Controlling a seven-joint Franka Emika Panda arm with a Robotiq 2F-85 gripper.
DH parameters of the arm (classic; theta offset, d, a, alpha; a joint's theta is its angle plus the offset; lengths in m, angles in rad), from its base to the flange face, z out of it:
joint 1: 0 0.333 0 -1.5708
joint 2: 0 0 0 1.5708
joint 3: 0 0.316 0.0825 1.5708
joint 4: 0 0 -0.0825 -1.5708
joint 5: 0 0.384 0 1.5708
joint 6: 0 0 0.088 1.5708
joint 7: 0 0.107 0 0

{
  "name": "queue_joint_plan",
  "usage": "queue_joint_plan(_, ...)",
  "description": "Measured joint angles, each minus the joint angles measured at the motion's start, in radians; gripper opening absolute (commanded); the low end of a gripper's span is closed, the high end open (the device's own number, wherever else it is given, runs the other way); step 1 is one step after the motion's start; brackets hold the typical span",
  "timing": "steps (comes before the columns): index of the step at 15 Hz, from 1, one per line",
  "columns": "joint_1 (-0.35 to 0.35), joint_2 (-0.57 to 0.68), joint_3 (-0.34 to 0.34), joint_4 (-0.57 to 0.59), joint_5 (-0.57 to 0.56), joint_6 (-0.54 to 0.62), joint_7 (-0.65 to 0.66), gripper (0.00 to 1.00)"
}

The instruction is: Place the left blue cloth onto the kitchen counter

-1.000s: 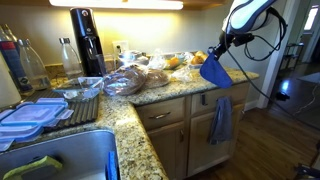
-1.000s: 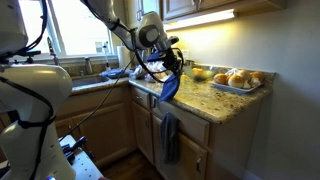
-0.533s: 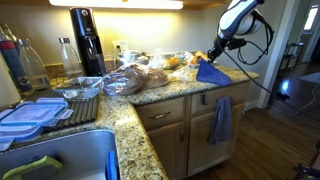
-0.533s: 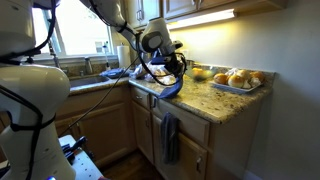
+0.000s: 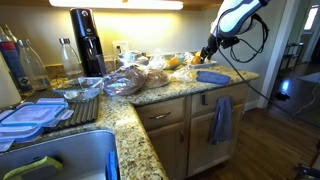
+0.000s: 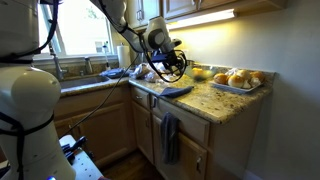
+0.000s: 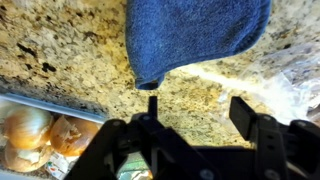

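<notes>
The counter [image 5: 160,94], speckled granite with a rounded near edge, carried many things on its left and far parts. Only its right end gave open room. The left blue cloth [image 5: 212,76] lay there, flat on the stone and just beside the near edge. As far as both exterior views showed, it did not hang over that edge.

The arm [image 5: 238,14] came down from the upper right, and its gripper [image 7: 197,113] hovered well above the cloth. In the wrist view the jaws stood apart and held nothing, and one fold of the cloth pointed toward them.

I judged the placing almost finished, with the retreat as the step in hand. To do it well, the gripper should rise straight up, with the jaws kept wide, so that no finger catches the fold and pulls the cloth toward the edge. After that it may go to the right, where the air was free.

A tray of onions [image 6: 238,80] stood near on the far side, and bags of bread [image 5: 126,80] filled the left, so a sideways move at low height was risky. The grey-blue towel [image 5: 220,120] hung below on the cabinet, well apart.
</notes>
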Motion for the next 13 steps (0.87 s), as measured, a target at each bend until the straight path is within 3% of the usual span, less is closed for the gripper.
queue_joint_plan(1, -0.049, -0.013, 0.058, 0.000, -0.015, -0.007, 0.005, 0.86)
queue_joint_plan(3, -0.111, -0.035, 0.134, 0.000, -0.030, -0.024, 0.015, 0.99)
queue_joint_plan(4, -0.121, -0.040, 0.148, 0.000, -0.031, -0.029, 0.016, 1.00)
queue_joint_plan(13, -0.127, -0.043, 0.155, -0.002, -0.032, -0.030, 0.016, 1.00)
